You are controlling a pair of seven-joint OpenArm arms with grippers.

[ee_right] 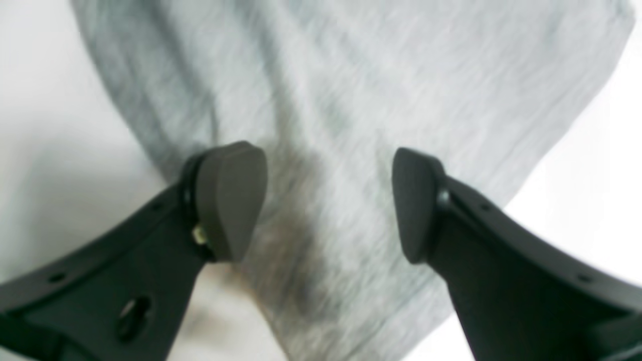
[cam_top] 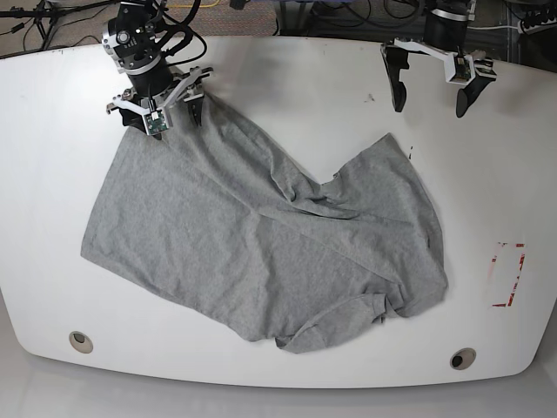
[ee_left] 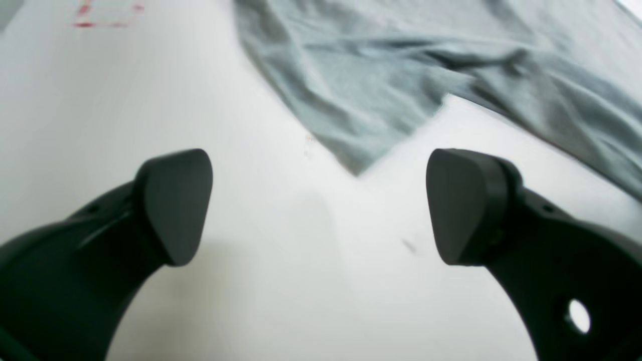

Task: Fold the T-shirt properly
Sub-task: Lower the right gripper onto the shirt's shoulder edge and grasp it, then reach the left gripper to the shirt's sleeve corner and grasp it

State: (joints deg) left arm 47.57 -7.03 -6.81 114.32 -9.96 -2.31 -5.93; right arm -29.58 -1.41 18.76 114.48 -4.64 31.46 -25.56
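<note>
The grey T-shirt (cam_top: pixel 261 252) lies rumpled and askew across the white table (cam_top: pixel 287 78), plain side up, with creases and a bunched ridge through its middle. My right gripper (cam_top: pixel 165 113) hovers at the shirt's far-left corner. In the right wrist view this gripper (ee_right: pixel 323 203) is open, and the T-shirt (ee_right: pixel 351 75) passes under both fingers without being pinched. My left gripper (cam_top: pixel 429 96) is open at the table's far right, apart from the cloth. In the left wrist view the left gripper (ee_left: pixel 318 205) is over bare table, just short of a pointed corner of the T-shirt (ee_left: pixel 376 75).
A red tape outline (cam_top: pixel 509 274) marks the table at the right, and shows as a red tape mark (ee_left: pixel 85 15) in the left wrist view. Two round holes (cam_top: pixel 80 341) (cam_top: pixel 462 358) sit near the front edge. Cables (cam_top: pixel 70 13) lie behind the table's back edge.
</note>
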